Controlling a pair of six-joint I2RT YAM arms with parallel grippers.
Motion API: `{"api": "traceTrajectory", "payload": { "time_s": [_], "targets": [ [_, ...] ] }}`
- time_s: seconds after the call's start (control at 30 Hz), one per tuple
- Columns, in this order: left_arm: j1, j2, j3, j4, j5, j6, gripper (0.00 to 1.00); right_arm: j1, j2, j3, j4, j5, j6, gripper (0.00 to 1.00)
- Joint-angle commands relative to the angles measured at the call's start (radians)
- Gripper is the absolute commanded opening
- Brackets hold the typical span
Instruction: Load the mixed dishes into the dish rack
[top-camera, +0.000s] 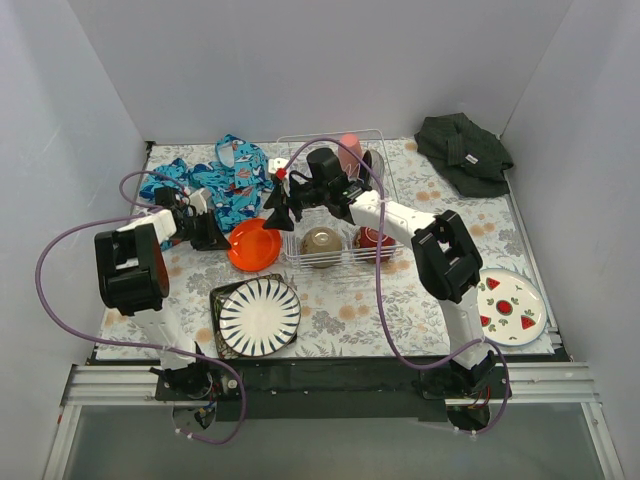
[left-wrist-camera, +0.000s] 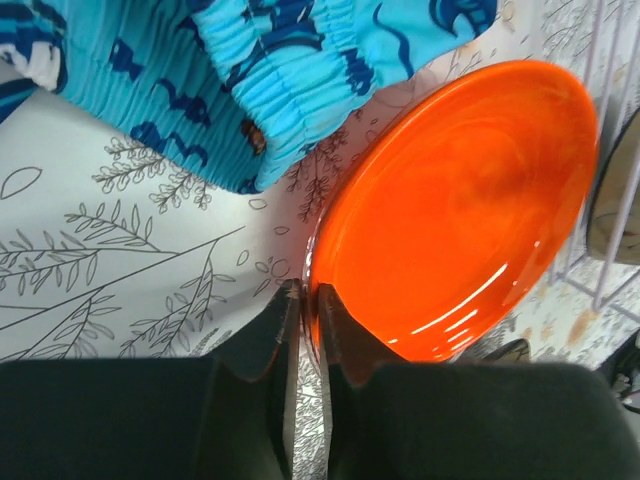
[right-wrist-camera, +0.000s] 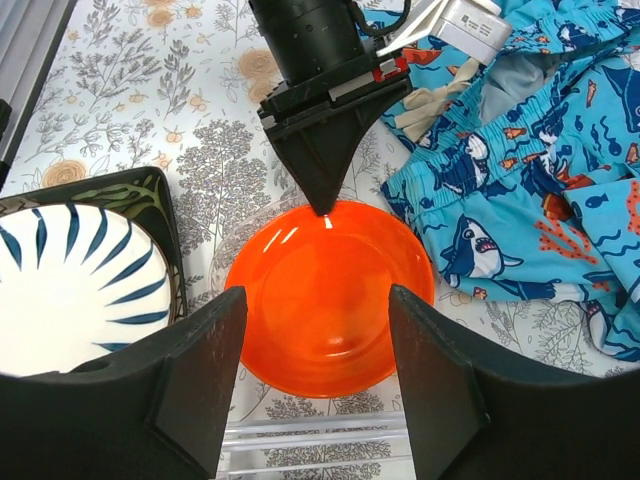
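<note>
The orange plate lies on the flowered table just left of the dish rack. My left gripper is shut on the plate's left rim, one finger above and one below. My right gripper hangs open over the plate and touches nothing. In the rack stand a pink cup, a cream bowl and a dark red bowl. A black-striped white plate rests on a dark square plate.
A blue patterned cloth lies right behind the orange plate. A dark cloth sits at the back right. The watermelon-print plate is at the near right. The rack's wire wall borders the orange plate.
</note>
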Motion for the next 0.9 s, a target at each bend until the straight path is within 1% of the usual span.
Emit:
{"api": "traceTrajectory", "payload": {
  "time_s": [0.0,0.03,0.1,0.2,0.23,0.27,0.37,0.57,0.67,0.77,0.87],
  "targets": [
    [-0.003,0.013,0.026,0.031,0.063,0.013,0.03,-0.003,-0.033,0.001,0.015,0.029,-0.014,0.67],
    [-0.003,0.01,0.014,0.032,0.067,0.037,0.0,-0.001,-0.021,0.01,-0.002,0.046,-0.026,0.67],
    [-0.002,-0.002,-0.001,0.035,0.069,0.059,0.0,0.005,-0.003,0.035,-0.023,0.099,-0.054,0.67],
    [0.004,-0.037,-0.038,0.037,0.092,0.104,0.0,0.017,0.051,0.115,-0.092,0.191,-0.074,0.67],
    [0.02,-0.074,-0.049,0.054,0.105,0.11,0.0,0.019,0.082,0.167,-0.106,0.199,-0.077,0.67],
    [0.024,-0.095,-0.067,0.057,0.115,0.125,0.0,0.019,0.094,0.188,-0.149,0.204,-0.077,0.67],
    [0.03,-0.16,-0.077,0.052,0.127,0.166,0.0,0.023,0.132,0.245,-0.18,0.207,-0.078,0.68],
    [0.032,-0.286,-0.098,0.044,0.116,0.188,0.0,0.043,0.189,0.323,-0.258,0.19,-0.103,0.68],
    [0.032,-0.306,-0.106,0.034,0.119,0.196,0.0,0.059,0.209,0.337,-0.29,0.179,-0.117,0.68],
    [0.037,-0.318,-0.107,0.028,0.132,0.188,0.0,0.071,0.215,0.334,-0.29,0.193,-0.135,0.66],
    [0.037,-0.321,-0.104,0.026,0.132,0.176,0.0,0.077,0.226,0.35,-0.29,0.219,-0.143,0.57]
  ]
}}
